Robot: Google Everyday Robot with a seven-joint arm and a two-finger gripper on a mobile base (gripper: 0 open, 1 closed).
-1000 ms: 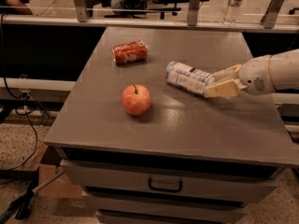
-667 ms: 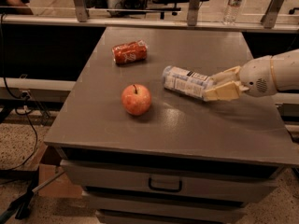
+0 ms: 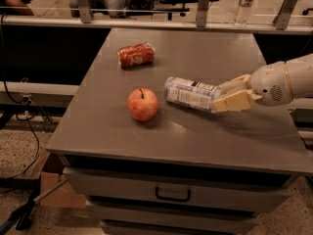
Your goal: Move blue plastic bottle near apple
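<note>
The blue plastic bottle [image 3: 190, 93] lies on its side on the grey cabinet top [image 3: 195, 131], its base pointing left, a short gap from the apple. The red-orange apple [image 3: 143, 104] stands left of it with its stem up. My gripper [image 3: 226, 96] comes in from the right with its cream fingers [image 3: 234, 103] around the bottle's cap end, one finger behind it and one in front. The cap is hidden between the fingers.
A crushed red soda can [image 3: 136, 55] lies at the back left of the top. A slim clear bottle [image 3: 243, 4] stands on the ledge behind. Drawers with a handle [image 3: 172, 195] are below the front edge. A cardboard box [image 3: 54, 185] sits on the floor at left.
My gripper has moved toward the front with the bottle in it, bringing the bottle's base closer to the apple. The apple and the can have not moved.
</note>
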